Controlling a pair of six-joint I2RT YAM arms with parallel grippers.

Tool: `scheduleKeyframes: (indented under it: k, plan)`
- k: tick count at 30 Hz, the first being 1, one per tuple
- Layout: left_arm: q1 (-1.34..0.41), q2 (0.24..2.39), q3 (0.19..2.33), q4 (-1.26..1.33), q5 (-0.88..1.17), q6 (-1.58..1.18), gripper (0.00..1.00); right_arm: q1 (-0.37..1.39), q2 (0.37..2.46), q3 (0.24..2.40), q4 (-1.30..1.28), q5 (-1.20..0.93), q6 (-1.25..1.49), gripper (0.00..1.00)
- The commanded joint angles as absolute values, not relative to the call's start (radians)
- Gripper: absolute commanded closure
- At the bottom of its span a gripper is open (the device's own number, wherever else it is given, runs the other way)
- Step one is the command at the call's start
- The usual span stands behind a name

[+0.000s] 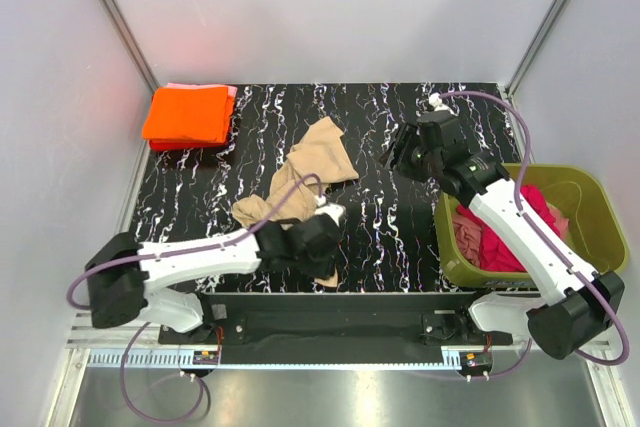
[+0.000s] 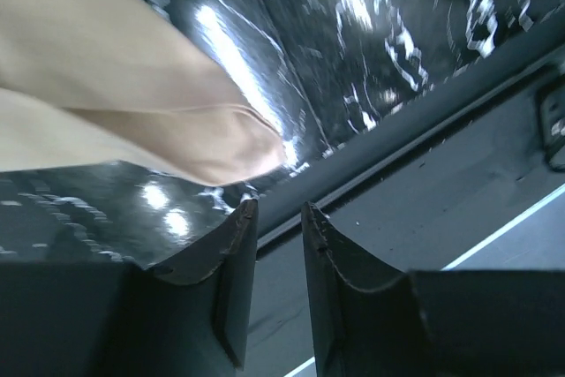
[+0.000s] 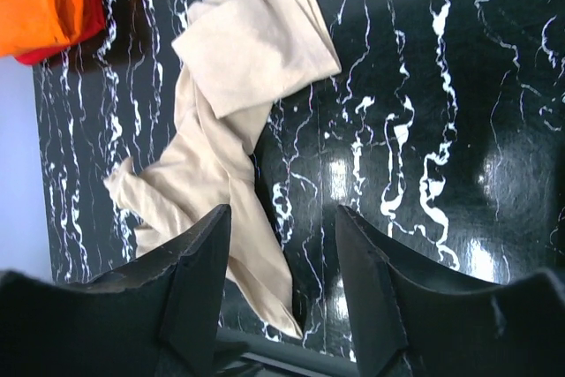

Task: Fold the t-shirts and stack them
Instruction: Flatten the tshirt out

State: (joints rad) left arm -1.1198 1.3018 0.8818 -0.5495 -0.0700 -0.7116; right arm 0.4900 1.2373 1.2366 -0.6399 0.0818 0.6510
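Flattening comes first here: the tan t-shirt [image 1: 318, 162] lies crumpled mid-frame, well short of a fold. Left gripper [image 2: 278, 209] sits at its lower corner, jaws narrowly parted, nothing between them. Right gripper [image 3: 282, 214] hovers right of centre, jaws spread and empty. Next call, I'd say: 2 corner grabs, then pull it flat. Folded orange stack [image 1: 188, 115] sits upper left.
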Motion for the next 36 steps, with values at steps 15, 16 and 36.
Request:
scheduleKeyframes:
  k: [15, 16, 36]
  plan:
    - [-1.255, 1.588, 0.966, -0.462, -0.138, -0.959, 0.66, 0.486, 1.138, 1.163, -0.660, 0.049, 0.611, 0.41]
    - [-1.255, 1.588, 0.968, -0.466, -0.152, -0.957, 0.66, 0.486, 1.134, 1.161, -0.658, 0.051, 0.609, 0.41]
    - [-1.255, 1.693, 1.002, -0.519, -0.213, -0.904, 0.64, 0.488, 1.121, 1.157, -0.652, 0.046, 0.611, 0.41]
